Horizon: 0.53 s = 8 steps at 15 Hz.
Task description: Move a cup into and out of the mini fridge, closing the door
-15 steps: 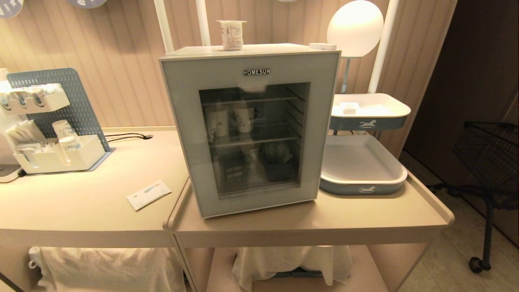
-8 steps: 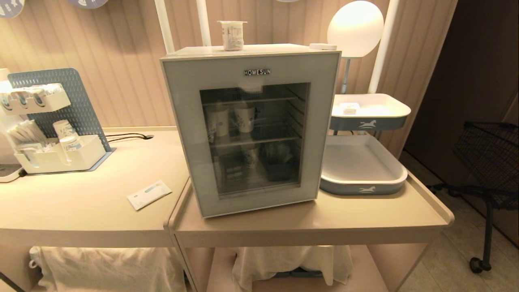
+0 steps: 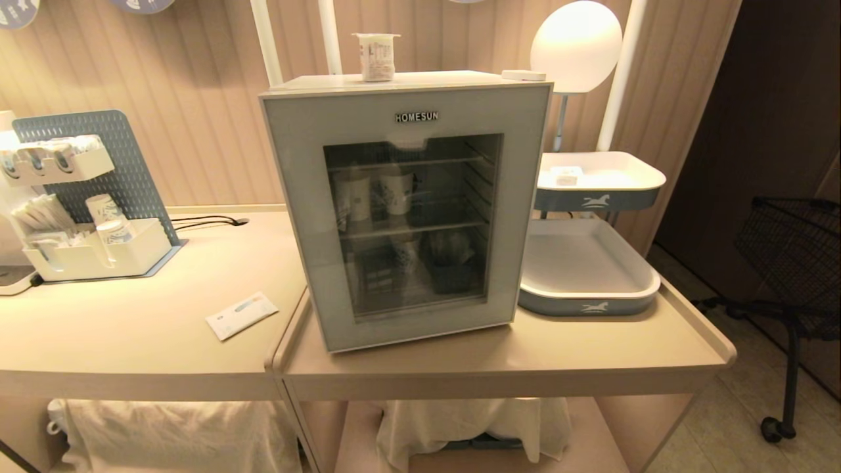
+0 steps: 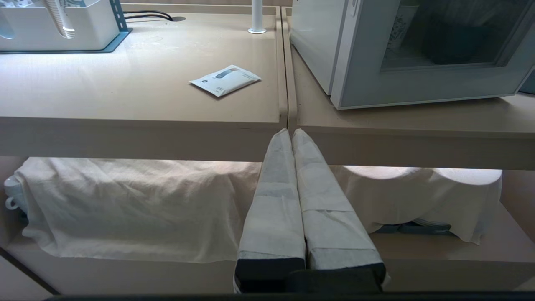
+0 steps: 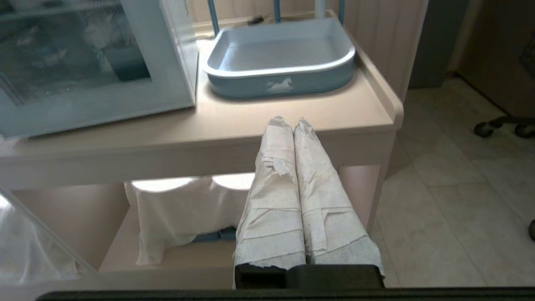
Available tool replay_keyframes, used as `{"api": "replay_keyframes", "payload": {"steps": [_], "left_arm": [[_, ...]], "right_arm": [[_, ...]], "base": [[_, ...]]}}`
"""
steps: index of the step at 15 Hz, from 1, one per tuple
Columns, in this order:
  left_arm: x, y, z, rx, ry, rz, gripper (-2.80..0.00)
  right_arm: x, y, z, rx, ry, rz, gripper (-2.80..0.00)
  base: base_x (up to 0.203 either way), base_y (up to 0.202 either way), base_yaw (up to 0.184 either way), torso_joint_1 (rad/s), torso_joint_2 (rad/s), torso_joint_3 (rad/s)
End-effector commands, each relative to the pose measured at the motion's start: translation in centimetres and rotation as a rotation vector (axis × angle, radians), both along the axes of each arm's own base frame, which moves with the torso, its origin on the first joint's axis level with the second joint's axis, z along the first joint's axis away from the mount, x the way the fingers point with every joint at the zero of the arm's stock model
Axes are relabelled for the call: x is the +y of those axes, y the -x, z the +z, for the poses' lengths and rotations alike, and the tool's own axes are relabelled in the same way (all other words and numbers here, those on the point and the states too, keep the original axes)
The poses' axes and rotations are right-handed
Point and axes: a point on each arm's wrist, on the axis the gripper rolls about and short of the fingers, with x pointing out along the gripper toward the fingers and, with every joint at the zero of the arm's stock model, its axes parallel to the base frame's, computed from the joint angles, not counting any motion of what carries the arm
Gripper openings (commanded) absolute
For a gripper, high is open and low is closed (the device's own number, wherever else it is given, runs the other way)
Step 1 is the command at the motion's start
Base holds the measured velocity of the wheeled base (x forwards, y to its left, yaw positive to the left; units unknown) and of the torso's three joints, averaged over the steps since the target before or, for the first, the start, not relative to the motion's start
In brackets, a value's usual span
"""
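Observation:
The cup [image 3: 376,56], a small white pot with a printed label, stands upright on top of the mini fridge [image 3: 407,79]. The fridge's door [image 3: 407,210], pale grey-blue with a glass window and "HOMESUN" lettering, is closed; taller patterned paper cups show behind the glass. Neither arm is in the head view. My left gripper [image 4: 291,133] hangs shut and empty below the table's front edge, at the seam between the two tables. Lower right of the fridge, my right gripper [image 5: 291,122] is also shut and empty, in front of the table edge.
A white sachet [image 3: 241,315] lies on the left table. A pegboard organiser [image 3: 85,197] with cups stands at far left. Two blue-and-white trays [image 3: 585,269] sit right of the fridge, under a round lamp [image 3: 575,43]. A black wire cart [image 3: 795,249] stands on the floor at right.

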Motion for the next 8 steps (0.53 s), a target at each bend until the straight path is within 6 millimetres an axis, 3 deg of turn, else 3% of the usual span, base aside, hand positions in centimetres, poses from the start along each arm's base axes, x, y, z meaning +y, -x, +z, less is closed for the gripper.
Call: {"api": "replay_keyframes", "payload": {"steps": [1,8], "left_arm": [[0.0,-0.02,-0.04,0.002,0.001,0.001,-2.8],[0.0,-0.02,-0.04,0.002,0.001,0.001,-2.8]], "right_arm": [[0.0,-0.02,-0.05,0.002,-0.013,-0.001,-2.8],[-0.02,0.02,-0.12,0.017,-0.04,-0.012,-2.8]], "base": [[0.0,0.0,0.0,0.0,0.0,0.0],[0.0,0.0,0.0,0.0,0.0,0.0]]}}
